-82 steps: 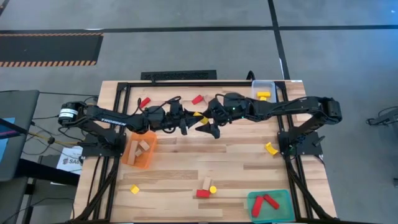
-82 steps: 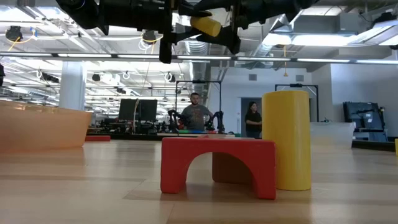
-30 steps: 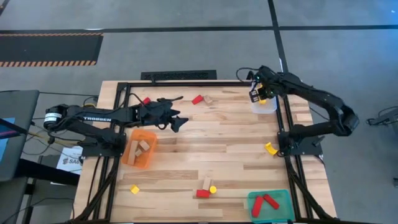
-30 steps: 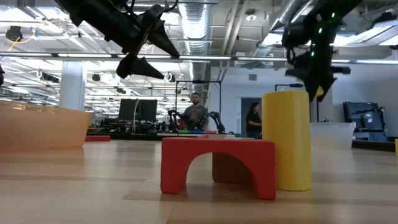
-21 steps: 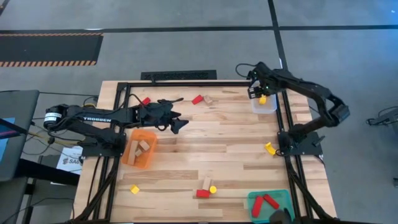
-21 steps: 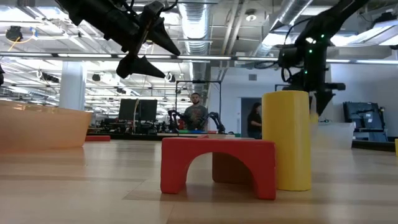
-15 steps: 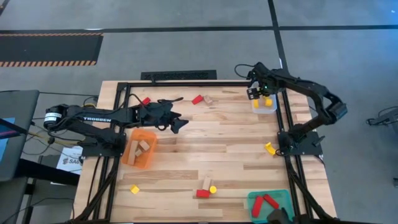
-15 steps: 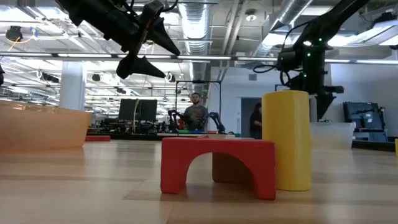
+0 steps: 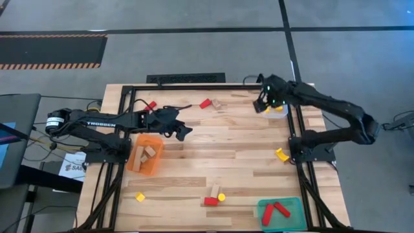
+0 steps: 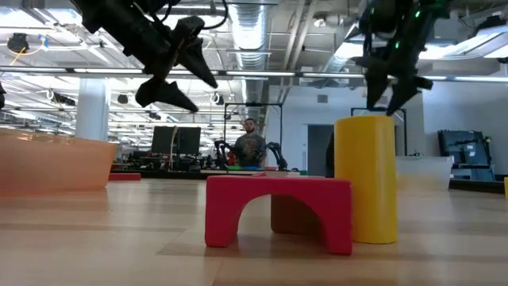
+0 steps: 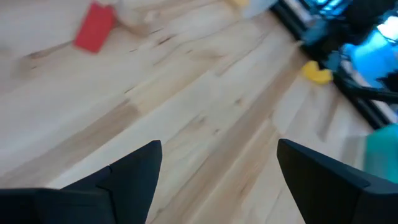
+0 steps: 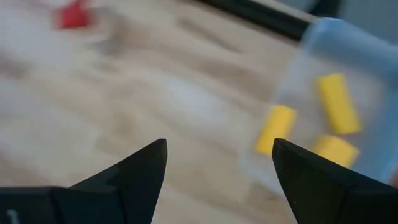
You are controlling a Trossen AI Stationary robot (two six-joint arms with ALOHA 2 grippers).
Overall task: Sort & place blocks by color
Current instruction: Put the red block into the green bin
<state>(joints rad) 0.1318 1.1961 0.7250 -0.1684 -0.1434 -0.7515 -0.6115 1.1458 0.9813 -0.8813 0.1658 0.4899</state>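
My left gripper [image 9: 184, 131] hangs open over the table's left-centre and holds nothing [image 11: 217, 168]. My right gripper [image 9: 261, 107] hangs open just left of the clear tray [image 9: 283, 111], also holding nothing [image 12: 217, 165]. Three yellow blocks [image 12: 277, 127] lie in that tray. A red block [image 9: 206, 103] and a wooden block [image 9: 217, 103] lie at the far middle, and another red block [image 9: 151, 105] at the far left. Near the front, a red arch [image 10: 278, 210], a yellow cylinder [image 10: 365, 179] and a wooden block [image 9: 215, 190] stand together. Loose yellow blocks lie at the right [image 9: 281, 154] and front left [image 9: 140, 197].
An orange tray [image 9: 137, 165] with wooden blocks sits on the left. A green tray [image 9: 291, 206] with red blocks sits at the front right corner. A black frame [image 9: 194, 87] runs along the table's far edge and sides. Bare wood lies across the table's middle.
My right gripper has opened and let go of a yellow block, which dropped into the clear tray. It has then risen a little and moved off the tray toward the table's left. My left gripper has tipped downward, lowered and moved left.
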